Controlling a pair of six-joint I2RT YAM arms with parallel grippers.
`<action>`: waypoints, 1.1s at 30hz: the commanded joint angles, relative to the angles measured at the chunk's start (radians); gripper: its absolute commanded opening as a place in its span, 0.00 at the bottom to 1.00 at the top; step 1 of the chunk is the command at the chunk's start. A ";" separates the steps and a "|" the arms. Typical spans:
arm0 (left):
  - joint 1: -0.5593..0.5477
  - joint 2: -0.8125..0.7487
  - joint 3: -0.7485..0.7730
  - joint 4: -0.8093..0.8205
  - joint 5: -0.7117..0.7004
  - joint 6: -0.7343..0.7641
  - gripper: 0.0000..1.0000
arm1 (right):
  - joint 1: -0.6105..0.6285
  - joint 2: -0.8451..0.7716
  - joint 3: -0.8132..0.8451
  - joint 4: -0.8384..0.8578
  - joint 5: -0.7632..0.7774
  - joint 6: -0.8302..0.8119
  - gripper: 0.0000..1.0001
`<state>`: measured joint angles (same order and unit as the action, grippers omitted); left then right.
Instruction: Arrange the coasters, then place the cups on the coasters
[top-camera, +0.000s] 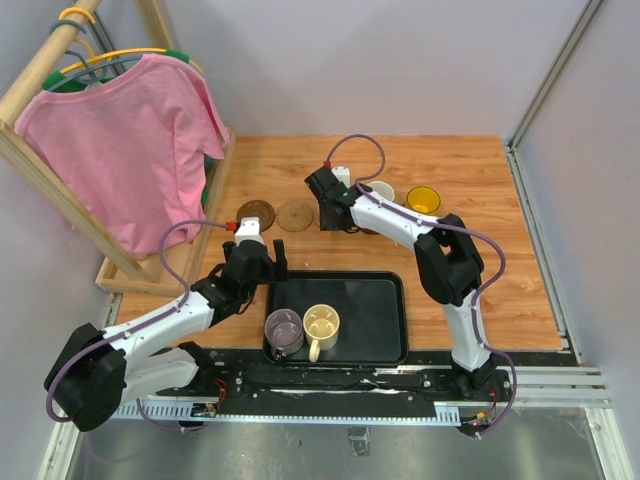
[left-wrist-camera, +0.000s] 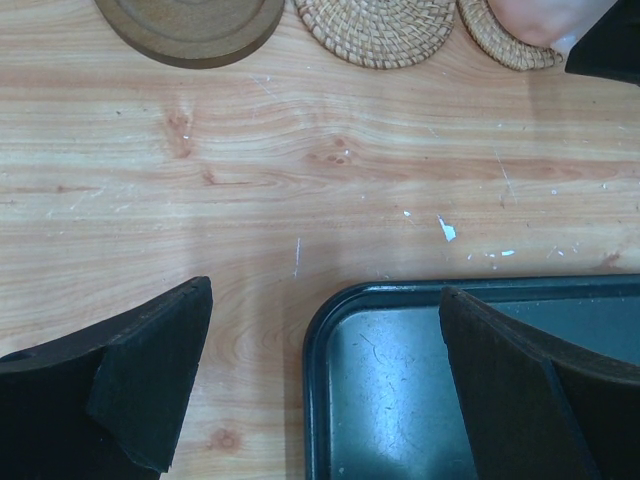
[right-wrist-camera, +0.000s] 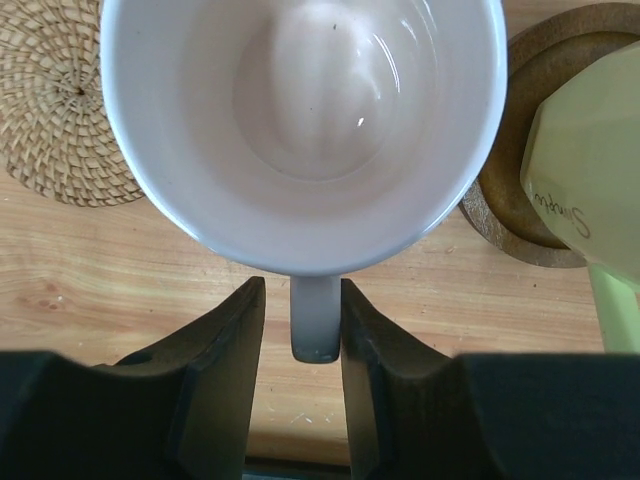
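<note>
Right gripper: jaws straddle the handle of the pink cup, loose, with a gap on one side. Cup: standing on a woven coaster, far of the tray. You should back off nearward in a straight line, touching neither the handle nor the pale green cup just right.

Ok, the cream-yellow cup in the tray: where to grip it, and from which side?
Take the cream-yellow cup by its handle, which points at the near rim of the tray; come from above there, as the purple cup crowds its left.
</note>
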<state>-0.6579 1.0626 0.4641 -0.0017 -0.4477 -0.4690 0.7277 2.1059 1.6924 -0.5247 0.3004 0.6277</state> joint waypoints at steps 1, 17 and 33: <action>-0.008 0.005 0.011 0.036 0.000 -0.006 1.00 | -0.009 -0.056 -0.017 0.006 -0.019 -0.003 0.37; -0.008 0.000 0.012 0.038 0.006 -0.016 1.00 | 0.015 -0.067 -0.024 0.009 -0.058 -0.008 0.36; -0.008 0.001 0.014 0.041 0.014 -0.020 1.00 | 0.036 -0.093 -0.059 0.020 -0.063 -0.009 0.37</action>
<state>-0.6579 1.0626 0.4641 -0.0006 -0.4324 -0.4793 0.7448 2.0586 1.6550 -0.5060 0.2344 0.6250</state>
